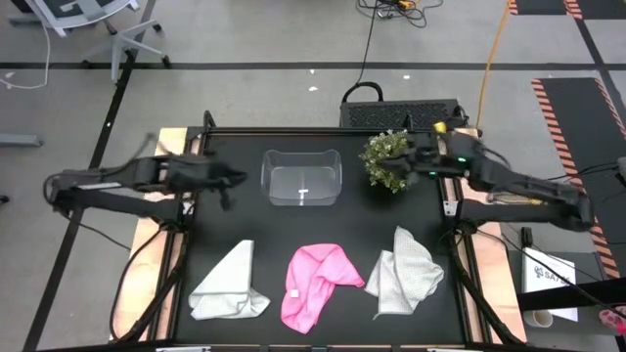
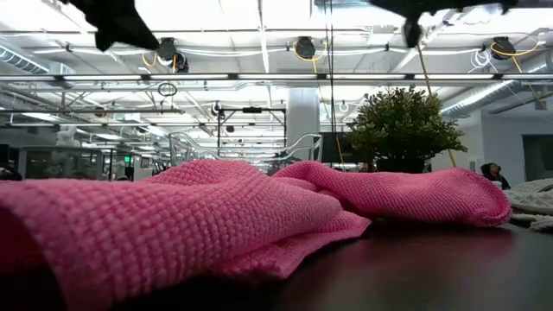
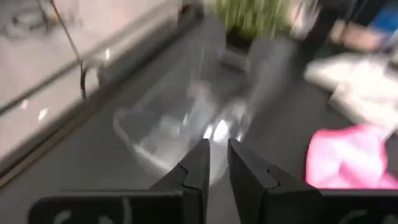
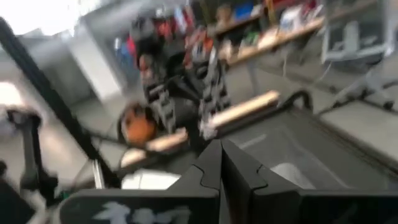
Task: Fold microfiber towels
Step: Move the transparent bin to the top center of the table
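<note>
Bare bench [image 1: 225, 230] lies open between the clear plastic bin [image 1: 302, 178] and the three towels along the front. A potted plant [image 1: 387, 158] just beside the bin blocks the back right.
</note>
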`<action>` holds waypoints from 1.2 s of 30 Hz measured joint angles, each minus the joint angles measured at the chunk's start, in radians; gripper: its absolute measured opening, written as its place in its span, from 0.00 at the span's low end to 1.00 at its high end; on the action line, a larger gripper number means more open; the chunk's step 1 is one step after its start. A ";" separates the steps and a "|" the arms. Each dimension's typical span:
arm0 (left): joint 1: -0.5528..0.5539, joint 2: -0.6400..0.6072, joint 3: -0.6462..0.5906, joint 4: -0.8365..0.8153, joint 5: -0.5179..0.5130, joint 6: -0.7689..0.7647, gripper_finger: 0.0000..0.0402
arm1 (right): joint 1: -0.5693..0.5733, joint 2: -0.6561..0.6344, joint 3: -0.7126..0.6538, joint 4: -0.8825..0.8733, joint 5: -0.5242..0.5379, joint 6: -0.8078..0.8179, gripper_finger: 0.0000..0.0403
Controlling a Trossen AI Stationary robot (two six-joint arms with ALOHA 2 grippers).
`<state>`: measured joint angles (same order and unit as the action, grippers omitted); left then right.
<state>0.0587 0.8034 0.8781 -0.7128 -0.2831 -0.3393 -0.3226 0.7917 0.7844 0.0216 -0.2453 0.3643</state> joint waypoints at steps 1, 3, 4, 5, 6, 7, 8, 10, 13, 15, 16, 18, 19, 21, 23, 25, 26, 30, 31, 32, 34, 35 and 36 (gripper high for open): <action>-0.008 0.038 0.004 -0.001 0.019 -0.003 0.11 | 0.011 0.045 0.029 -0.005 -0.014 -0.019 0.00; -0.028 0.102 0.005 0.003 0.072 -0.006 0.05 | 0.039 0.122 0.083 -0.003 -0.026 -0.040 0.00; -0.042 0.128 0.006 0.014 0.100 -0.012 0.03 | 0.052 0.153 0.104 -0.003 -0.027 -0.047 0.00; -0.058 0.155 0.007 0.020 0.120 -0.021 0.01 | 0.066 0.184 0.118 -0.009 -0.027 -0.054 0.00; -0.077 0.183 0.008 0.018 0.127 -0.029 0.01 | 0.083 0.212 0.129 -0.019 -0.024 -0.059 0.00; -0.095 0.211 0.008 0.015 0.127 -0.033 0.02 | 0.101 0.239 0.135 -0.027 -0.019 -0.062 0.00; -0.115 0.237 0.007 0.009 0.126 -0.038 0.02 | 0.118 0.264 0.138 -0.028 -0.015 -0.062 0.00; -0.148 0.287 0.007 0.013 0.125 -0.051 0.02 | 0.159 0.309 0.139 -0.030 0.010 -0.055 0.00; -0.197 0.364 0.007 0.014 0.122 -0.064 0.01 | 0.229 0.379 0.141 -0.048 0.061 -0.052 0.00; -0.220 0.415 0.007 0.014 0.105 -0.068 0.01 | 0.273 0.433 0.141 -0.060 0.108 -0.051 0.00; -0.229 0.440 0.007 0.014 0.098 -0.073 0.01 | 0.293 0.460 0.141 -0.061 0.130 -0.052 0.00; -0.241 0.490 0.007 0.015 0.070 -0.085 0.01 | 0.327 0.509 0.141 -0.056 0.174 -0.052 0.00; -0.246 0.516 0.007 0.016 0.054 -0.090 0.01 | 0.342 0.535 0.141 -0.055 0.194 -0.051 0.00; -0.251 0.559 0.007 0.022 0.019 -0.091 0.01 | 0.365 0.583 0.141 -0.057 0.227 -0.046 0.00; -0.251 0.597 0.007 0.034 -0.009 -0.093 0.01 | 0.383 0.612 0.141 -0.061 0.253 -0.045 0.00; -0.249 0.631 0.007 0.039 -0.049 -0.098 0.01 | 0.395 0.621 0.140 -0.046 0.278 -0.037 0.00; -0.246 0.645 0.007 0.040 -0.071 -0.102 0.01 | 0.399 0.621 0.141 -0.040 0.287 -0.036 0.00; -0.228 0.687 0.007 0.042 -0.127 -0.115 0.01 | 0.410 0.595 0.141 -0.029 0.326 -0.036 0.00; -0.220 0.695 0.007 0.046 -0.133 -0.115 0.01 | 0.413 0.581 0.141 -0.025 0.335 -0.037 0.00; -0.213 0.701 0.007 0.049 -0.136 -0.114 0.01 | 0.417 0.566 0.141 -0.024 0.350 -0.038 0.00; -0.194 0.710 0.006 0.055 -0.137 -0.112 0.01 | 0.419 0.537 0.141 -0.007 0.359 -0.043 0.00; -0.184 0.713 0.006 0.066 -0.138 -0.112 0.01 | 0.421 0.521 0.141 0.003 0.366 -0.048 0.00; -0.174 0.714 0.006 0.074 -0.144 -0.111 0.01 | 0.425 0.503 0.141 0.010 0.378 -0.060 0.00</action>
<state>-0.1155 1.5179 0.8841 -0.6389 -0.4271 -0.4507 0.1027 1.2946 0.9253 0.0318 0.1331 0.3046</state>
